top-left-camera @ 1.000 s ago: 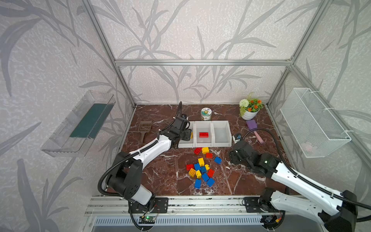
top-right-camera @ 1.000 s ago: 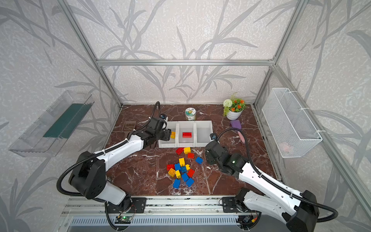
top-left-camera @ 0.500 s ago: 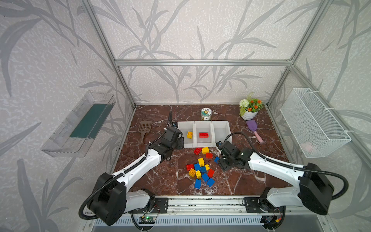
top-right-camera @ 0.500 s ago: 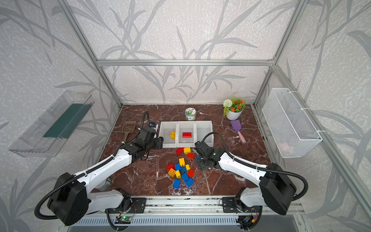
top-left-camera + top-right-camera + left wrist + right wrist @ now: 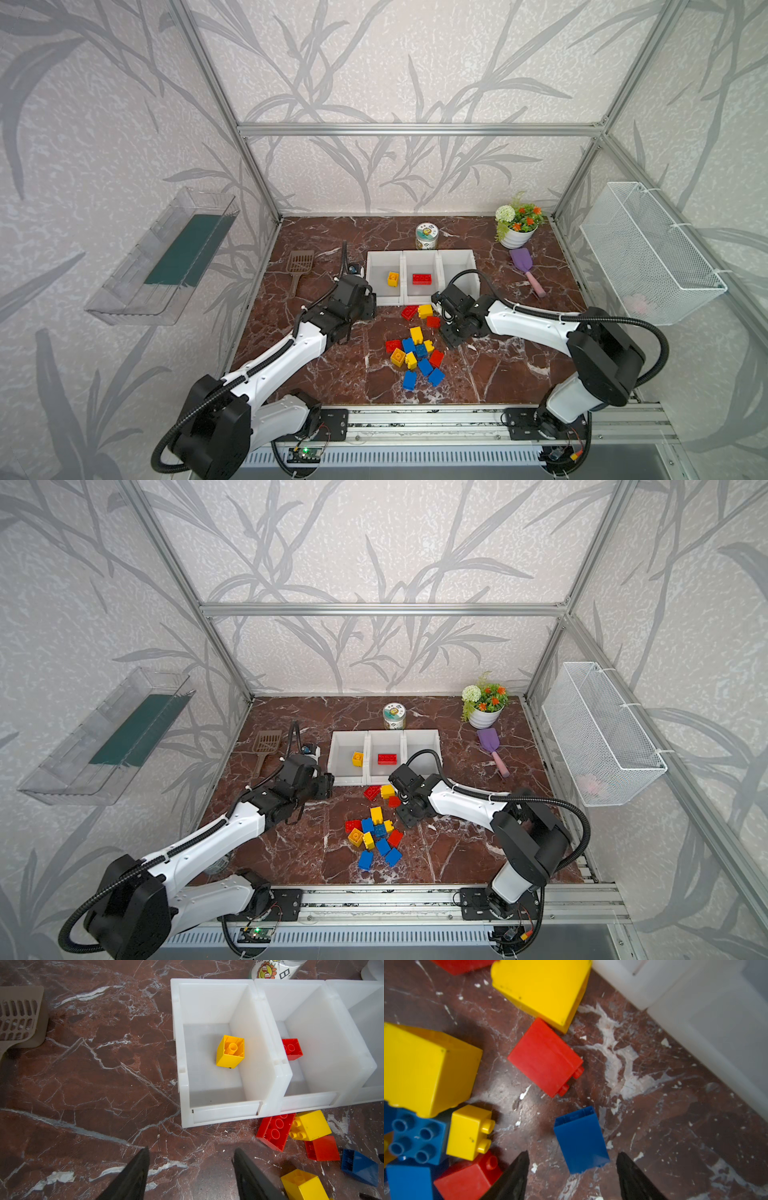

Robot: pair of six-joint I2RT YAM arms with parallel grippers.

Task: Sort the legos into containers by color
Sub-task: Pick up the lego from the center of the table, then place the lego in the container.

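Three joined white containers point(image 5: 420, 254) point(image 5: 384, 733) stand mid-table. The left one holds a yellow lego point(image 5: 392, 279) point(image 5: 230, 1051), the middle one a long red lego point(image 5: 422, 279), and the right one is half hidden by my right arm. Several red, yellow and blue legos point(image 5: 415, 353) point(image 5: 376, 833) lie loose in front. My left gripper point(image 5: 190, 1153) point(image 5: 371, 306) is open over bare marble by the left container's front corner. My right gripper point(image 5: 572, 1154) point(image 5: 449, 332) is open, low over a blue lego point(image 5: 581, 1140) whose near end lies between the fingertips with gaps on both sides.
Behind the containers stand a small can point(image 5: 427, 237) and a flower pot point(image 5: 517, 224). A purple scoop point(image 5: 525, 266) lies at the right, a brown slotted scoop point(image 5: 299, 266) at the left. A wire basket point(image 5: 648, 253) and a clear tray point(image 5: 166, 257) hang on the side walls.
My left gripper has drawn back from over the left container toward the front. My right gripper has swung left to the loose legos, and its jaws are still wide open over the blue lego.
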